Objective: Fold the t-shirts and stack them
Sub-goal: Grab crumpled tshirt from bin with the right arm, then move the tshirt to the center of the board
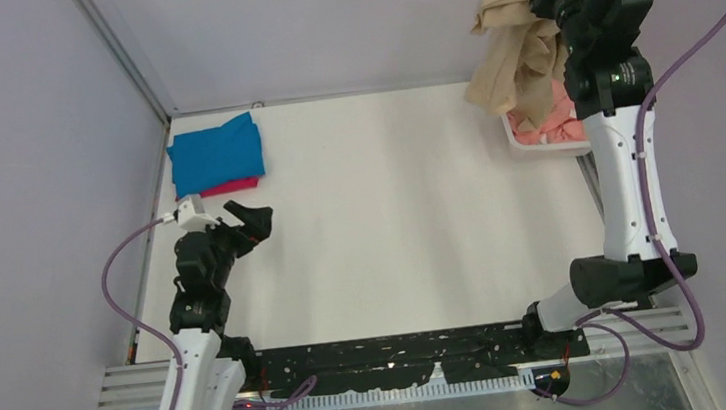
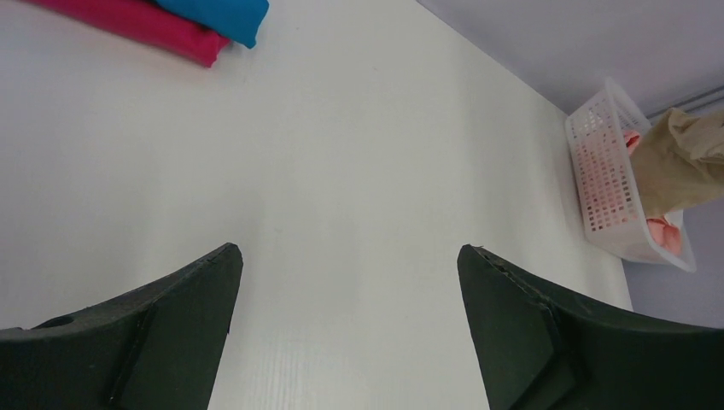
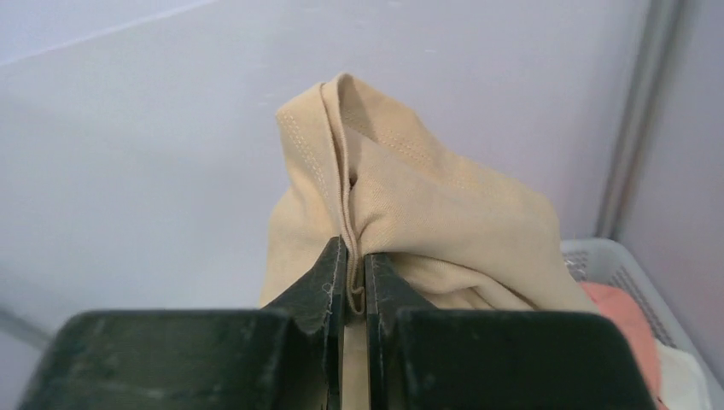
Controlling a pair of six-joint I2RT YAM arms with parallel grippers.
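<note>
One white table (image 1: 410, 210), one tan-beige t-shirt (image 1: 516, 60) lifted.
The right gripper (image 3: 356, 256) is pinched tight on a seam of the tan-beige t-shirt, which hangs bunched below its fingers. Under it, the white basket (image 1: 534, 145) holds the salmon pink t-shirt (image 1: 557, 121). The left gripper (image 2: 350, 252) hovers spread wide, holding nothing. Ahead to its left, the folded bright blue t-shirt (image 1: 216, 154) lies on the magenta-red t-shirt (image 2: 145, 21).
</note>
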